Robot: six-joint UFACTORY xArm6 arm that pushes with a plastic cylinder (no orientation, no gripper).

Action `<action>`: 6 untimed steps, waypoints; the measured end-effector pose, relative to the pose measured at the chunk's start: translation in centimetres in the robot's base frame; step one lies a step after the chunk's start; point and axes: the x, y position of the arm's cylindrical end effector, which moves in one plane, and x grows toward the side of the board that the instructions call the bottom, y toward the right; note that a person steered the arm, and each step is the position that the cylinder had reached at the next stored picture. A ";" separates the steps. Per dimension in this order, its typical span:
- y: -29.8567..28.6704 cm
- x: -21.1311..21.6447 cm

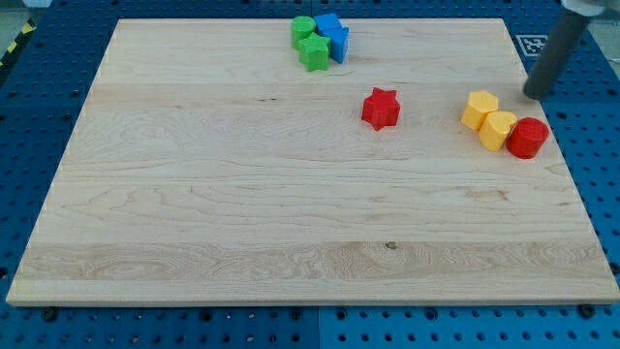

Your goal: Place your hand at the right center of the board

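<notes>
My tip [534, 95] is at the right side of the wooden board [242, 213], in its upper part, just behind and right of a small group of blocks. That group is a yellow block [479, 110], a second yellow block [499, 129] and a red cylinder [528, 138], all touching in a row. The tip stands a short way behind the red cylinder and does not touch it. A red star block [381, 108] lies alone to the left of the group.
At the board's top edge sit a green cylinder [303, 29], a green star-like block [314, 52] and two blue blocks [334, 37], packed together. A blue perforated table [39, 97] surrounds the board. A printed marker tag [531, 44] lies by the top right corner.
</notes>
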 end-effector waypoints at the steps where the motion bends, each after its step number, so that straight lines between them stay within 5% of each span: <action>1: 3.3 0.2; 6: -2.5 2.6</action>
